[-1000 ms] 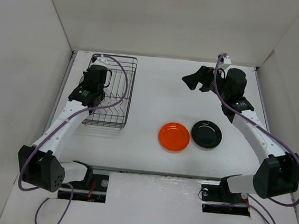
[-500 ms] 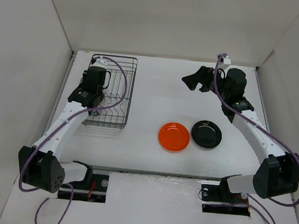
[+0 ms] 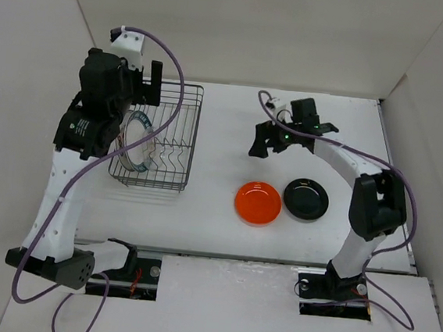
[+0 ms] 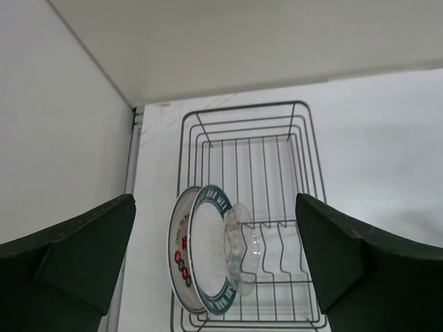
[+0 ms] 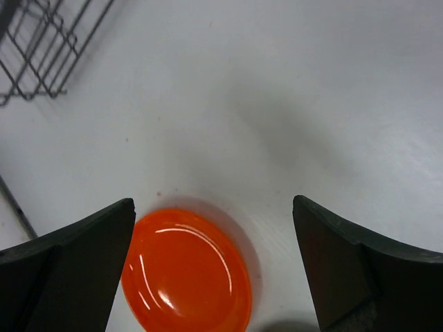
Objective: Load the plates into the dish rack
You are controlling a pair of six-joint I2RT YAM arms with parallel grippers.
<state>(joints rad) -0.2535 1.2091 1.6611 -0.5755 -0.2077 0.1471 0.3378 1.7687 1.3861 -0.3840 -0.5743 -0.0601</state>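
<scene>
The dish rack (image 3: 194,132) stands at the table's far left. Three plates stand on edge at its near end: a white one with red characters (image 4: 178,250), a green-rimmed one (image 4: 208,242) and a clear one (image 4: 243,243). My left gripper (image 3: 141,86) hangs open high above them, holding nothing. The orange plate (image 3: 258,202) and the black plate (image 3: 306,198) lie flat side by side at mid-table. My right gripper (image 3: 266,143) is open just beyond the orange plate (image 5: 187,275), which shows low between its fingers.
White walls close in the table on the left, back and right. A corner of the rack (image 5: 41,41) shows at the top left of the right wrist view. Both arm bases sit at the near edge.
My left gripper opened, let go of the clear plate in the rack and rose well above it. The right arm swung left and down toward the orange plate.
</scene>
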